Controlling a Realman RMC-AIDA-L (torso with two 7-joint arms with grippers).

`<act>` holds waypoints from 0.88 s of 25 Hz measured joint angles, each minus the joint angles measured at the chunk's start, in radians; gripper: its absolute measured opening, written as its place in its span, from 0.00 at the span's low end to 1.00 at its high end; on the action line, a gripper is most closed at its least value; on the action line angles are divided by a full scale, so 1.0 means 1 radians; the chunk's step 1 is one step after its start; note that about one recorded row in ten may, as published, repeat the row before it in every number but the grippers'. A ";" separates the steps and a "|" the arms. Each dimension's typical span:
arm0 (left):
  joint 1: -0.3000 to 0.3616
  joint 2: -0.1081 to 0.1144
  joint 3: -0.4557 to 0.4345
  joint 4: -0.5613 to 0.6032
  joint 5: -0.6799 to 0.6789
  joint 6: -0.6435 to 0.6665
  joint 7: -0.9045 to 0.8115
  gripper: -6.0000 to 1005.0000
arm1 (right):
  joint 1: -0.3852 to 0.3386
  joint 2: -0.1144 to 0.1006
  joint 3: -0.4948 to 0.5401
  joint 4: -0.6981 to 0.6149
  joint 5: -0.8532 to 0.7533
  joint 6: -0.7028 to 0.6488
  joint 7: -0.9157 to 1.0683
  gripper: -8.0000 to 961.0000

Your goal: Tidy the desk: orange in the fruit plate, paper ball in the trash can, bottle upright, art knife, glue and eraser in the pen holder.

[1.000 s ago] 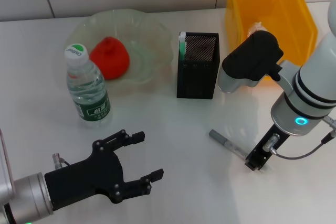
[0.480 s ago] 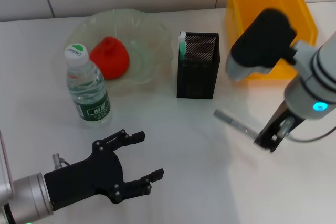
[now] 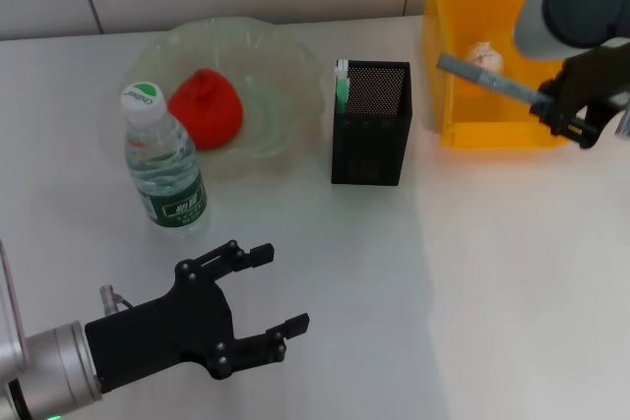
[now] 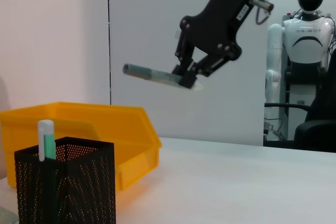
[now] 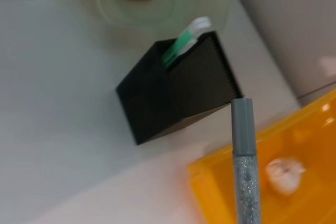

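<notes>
My right gripper (image 3: 563,110) is shut on the grey art knife (image 3: 487,79), held in the air over the yellow trash can (image 3: 448,95). The knife (image 4: 152,74) lies nearly level, its free end toward the black mesh pen holder (image 3: 371,122). A green-and-white glue stick (image 3: 342,86) stands in the holder. The paper ball (image 3: 482,54) lies in the trash can. The orange (image 3: 205,108) rests in the clear fruit plate (image 3: 285,56). The bottle (image 3: 165,166) stands upright. My left gripper (image 3: 283,289) hovers open and empty at the near left. The eraser is out of view.
The pen holder (image 5: 176,90) stands between the fruit plate and the trash can (image 5: 220,192). A wall runs along the table's far edge. In the left wrist view, another robot (image 4: 307,30) and a chair stand beyond the table.
My right gripper has lifted the art knife off the table and carried it up and back, over the trash can. The left arm has not moved.
</notes>
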 joint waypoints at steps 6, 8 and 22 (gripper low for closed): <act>-0.003 0.000 0.000 0.004 -0.001 0.001 0.000 0.83 | -0.052 0.001 0.067 -0.010 -0.001 0.161 -0.320 0.15; -0.009 0.000 0.000 0.002 -0.001 0.001 -0.002 0.83 | -0.080 0.002 0.066 -0.005 -0.001 0.239 -0.422 0.15; -0.020 -0.003 -0.002 -0.001 -0.013 0.001 -0.023 0.83 | -0.200 0.004 -0.088 0.105 -0.002 0.701 -1.046 0.15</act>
